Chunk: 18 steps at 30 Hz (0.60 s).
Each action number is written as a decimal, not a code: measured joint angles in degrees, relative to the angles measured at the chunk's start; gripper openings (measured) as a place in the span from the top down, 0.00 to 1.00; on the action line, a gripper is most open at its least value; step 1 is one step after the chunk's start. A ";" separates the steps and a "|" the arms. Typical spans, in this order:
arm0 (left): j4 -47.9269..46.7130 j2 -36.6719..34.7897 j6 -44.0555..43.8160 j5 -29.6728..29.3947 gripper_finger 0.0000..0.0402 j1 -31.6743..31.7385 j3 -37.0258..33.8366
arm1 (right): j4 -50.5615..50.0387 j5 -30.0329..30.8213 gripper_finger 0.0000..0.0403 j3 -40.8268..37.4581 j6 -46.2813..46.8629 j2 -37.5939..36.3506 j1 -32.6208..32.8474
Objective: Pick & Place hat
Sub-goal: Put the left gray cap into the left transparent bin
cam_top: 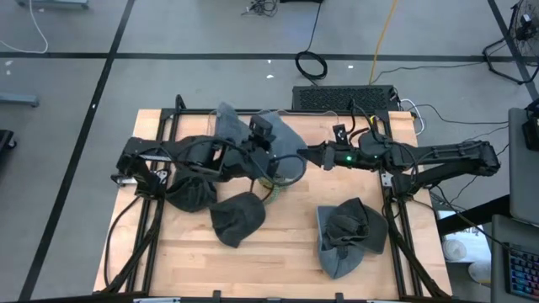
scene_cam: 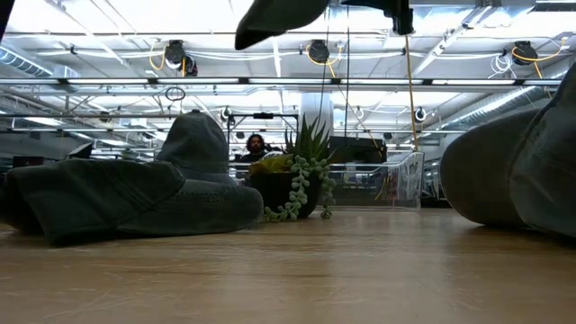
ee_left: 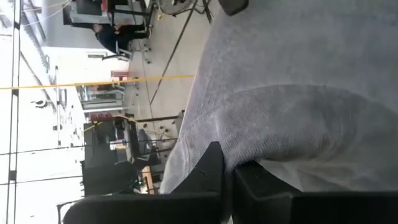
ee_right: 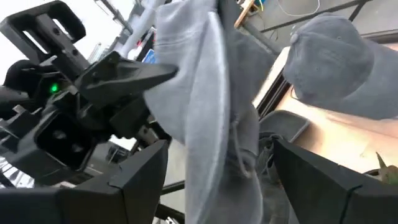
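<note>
- Two grippers are raised over the table's middle: the left gripper is clamped on a grey hat.
- The right gripper, at its 3 o'clock, is spread wide around the hanging fabric.

Wooden table, grey hats on it, potted plant

In the low view a dark hat is cut off by the top edge, and another hat by the right edge. The plant pot is half hidden behind trailing leaves. The person beyond the bench is too small to make out.
</note>
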 joint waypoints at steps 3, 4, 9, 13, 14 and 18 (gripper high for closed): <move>0.19 0.57 0.50 1.03 1.00 0.04 -0.02 | -0.06 -2.18 0.31 0.00 0.10 0.02 0.00; 1.00 0.94 0.67 1.34 1.00 0.04 0.01 | -0.06 -2.94 0.31 0.00 0.11 0.02 0.02; 1.43 1.68 2.16 2.19 1.00 -0.28 -0.02 | -0.48 -5.58 0.41 0.00 -0.12 0.02 0.04; 0.73 1.77 2.11 3.04 1.00 -0.45 -0.02 | -0.39 -6.64 0.58 0.00 -0.48 -0.28 0.00; 0.41 1.79 2.12 3.12 1.00 -0.51 -0.02 | -0.42 -7.18 0.63 0.00 -0.70 -0.28 0.00; -0.94 1.77 2.31 3.13 0.99 -0.66 -0.02 | -0.45 -10.80 0.86 0.00 -1.88 -0.24 0.00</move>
